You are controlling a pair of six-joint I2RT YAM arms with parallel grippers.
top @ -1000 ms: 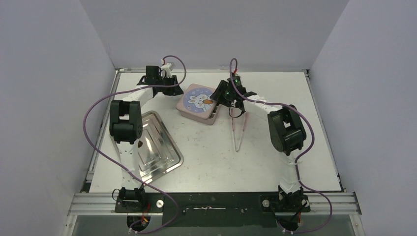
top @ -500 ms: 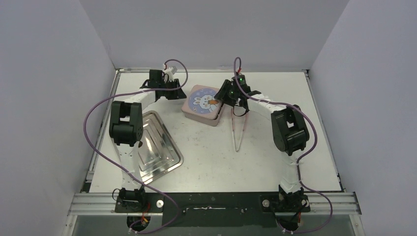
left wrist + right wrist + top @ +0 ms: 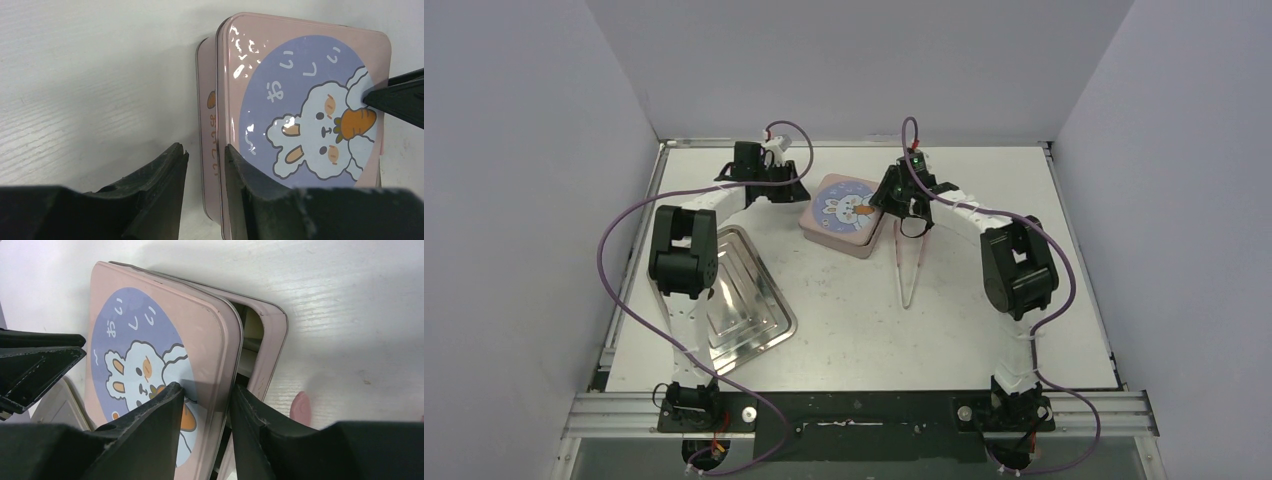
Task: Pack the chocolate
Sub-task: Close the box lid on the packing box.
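Seating lid [image 3: 150,335] on tin [image 3: 274,335], likely | right hand [image 3: 205,387] straddles lid edge to steer; left hand [image 3: 205,150] flanks tin side to brace | clench: you can't tell | chocolate: unseen, probably inside

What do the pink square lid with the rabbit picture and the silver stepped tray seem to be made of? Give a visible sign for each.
Pink square rabbit-picture lid: probably thin painted metal with a glossy finish. It shows bright glints and a thin rolled rim, though hard plastic is possible. Silver stepped tray: likely bare polished metal, with mirror-like reflections across its steps.
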